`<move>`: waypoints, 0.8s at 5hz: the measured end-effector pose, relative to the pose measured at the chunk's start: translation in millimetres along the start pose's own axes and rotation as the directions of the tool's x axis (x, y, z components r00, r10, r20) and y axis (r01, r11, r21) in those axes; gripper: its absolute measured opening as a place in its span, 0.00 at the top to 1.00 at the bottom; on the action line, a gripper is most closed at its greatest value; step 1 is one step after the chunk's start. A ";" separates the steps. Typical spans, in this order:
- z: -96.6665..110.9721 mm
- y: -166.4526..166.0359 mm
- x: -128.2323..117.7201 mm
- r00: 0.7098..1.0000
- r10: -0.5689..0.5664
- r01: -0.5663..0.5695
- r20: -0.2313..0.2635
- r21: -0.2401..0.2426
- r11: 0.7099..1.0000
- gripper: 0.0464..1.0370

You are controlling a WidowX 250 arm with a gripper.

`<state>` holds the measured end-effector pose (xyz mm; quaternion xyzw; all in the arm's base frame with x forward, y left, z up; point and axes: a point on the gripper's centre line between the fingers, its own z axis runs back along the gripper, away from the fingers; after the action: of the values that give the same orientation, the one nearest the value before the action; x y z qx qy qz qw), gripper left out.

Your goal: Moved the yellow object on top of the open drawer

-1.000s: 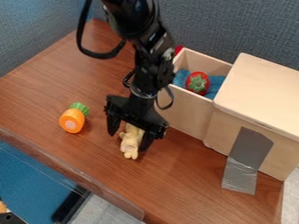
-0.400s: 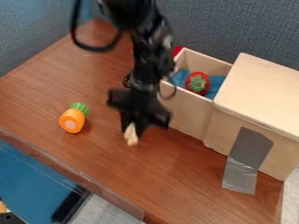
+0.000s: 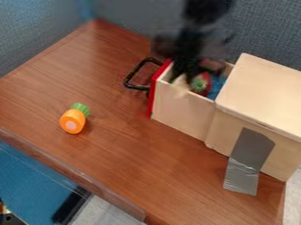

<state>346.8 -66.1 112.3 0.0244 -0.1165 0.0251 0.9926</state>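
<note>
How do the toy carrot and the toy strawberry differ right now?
Colour: the toy carrot is orange with a pale round patch; the toy strawberry is red.
Place: the carrot lies on the wooden table; the strawberry is inside the open drawer.
View: the carrot is in full sight; the strawberry is partly hidden by the gripper.
Shared: both have green on them.

From where I'm standing, the robot arm (image 3: 191,46) is looking black, its bulky, rounded upper section (image 3: 207,10) narrowing into a slimmer dark stretch.
</note>
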 end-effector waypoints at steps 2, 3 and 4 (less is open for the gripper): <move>1.9 -72.9 41.6 0.996 -0.094 0.094 0.001 -0.064 0.994 0.96; -12.0 -85.4 45.5 0.994 -0.103 0.101 -0.027 -0.080 0.992 0.94; -11.2 -86.1 40.9 0.995 -0.079 0.073 -0.064 -0.084 0.994 0.76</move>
<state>393.9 -149.6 107.2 -0.0127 -0.0829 -0.0168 0.9963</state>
